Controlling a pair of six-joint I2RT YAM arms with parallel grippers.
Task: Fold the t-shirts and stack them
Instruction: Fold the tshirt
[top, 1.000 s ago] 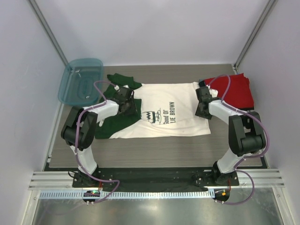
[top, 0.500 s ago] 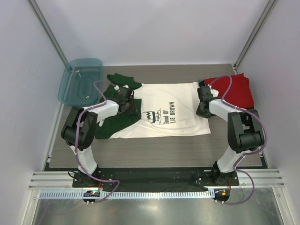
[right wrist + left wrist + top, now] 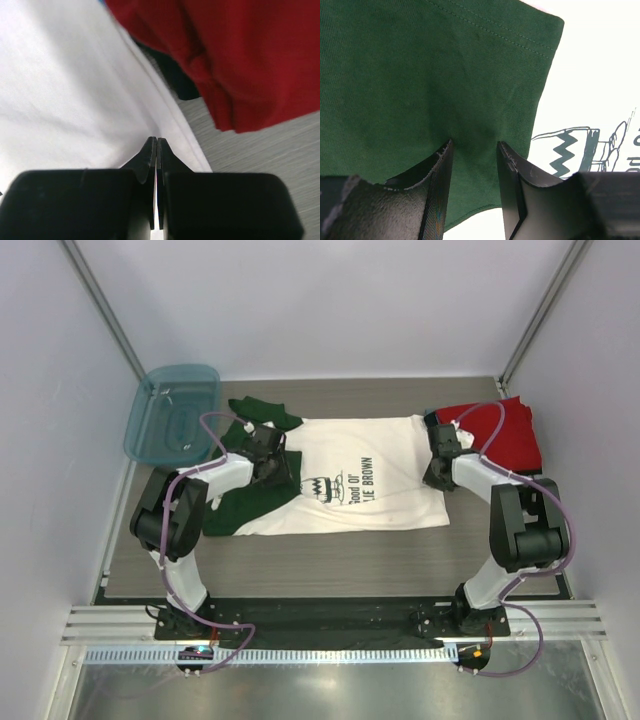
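A white t-shirt [image 3: 385,455] with dark green sleeves [image 3: 238,502] and a black chest print [image 3: 345,485] lies partly folded on the table. My left gripper [image 3: 275,468] stands on its green sleeve [image 3: 420,75], jaws apart, the cloth puckering between the fingertips [image 3: 474,147]. My right gripper [image 3: 436,478] is at the shirt's right hem, shut [image 3: 154,141] with a thin edge of white cloth [image 3: 75,90] pinched in it. A folded red t-shirt [image 3: 505,430] lies just right of it, over a dark one [image 3: 172,75].
A teal plastic tub [image 3: 172,415] stands at the back left corner. Grey wood tabletop [image 3: 330,555] shows in front of the shirt. White walls and metal posts close in the back and sides.
My right gripper has closed on the white shirt's hem and shifted slightly right. The left gripper has stayed on the green sleeve.
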